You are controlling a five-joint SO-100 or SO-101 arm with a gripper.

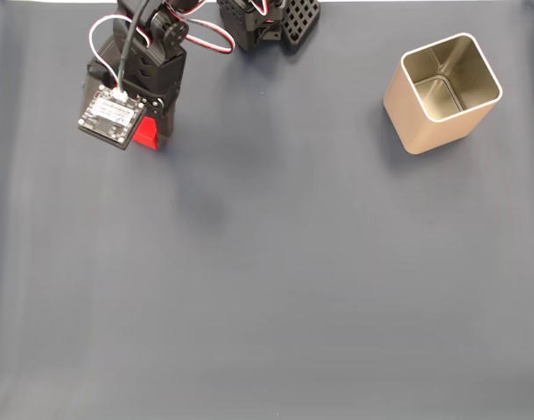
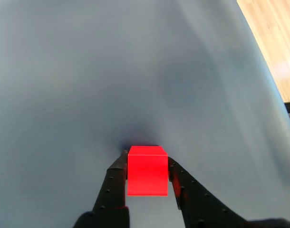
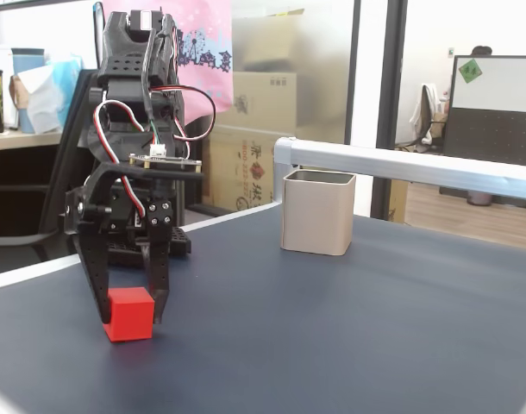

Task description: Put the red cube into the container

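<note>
a dark blue-grey cloth (image 1: 276, 289) covers the table, smooth with faint creases in the wrist view. the red cube (image 3: 129, 314) rests on the cloth near one end, at the upper left in a fixed view (image 1: 146, 133). the container (image 1: 442, 92), an open gold metal cup, stands upright on the cloth well apart from the cube, at the upper right there. the arm's black base (image 3: 147, 241) also sits on the table.

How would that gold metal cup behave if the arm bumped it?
The container looks thin-walled and empty, so it is probably light and would slide on the dark mat or tip, being tall for its base. Its flat sides and rounded corners suggest it would not roll far. The brushed metal may be slippery for the tool.
</note>
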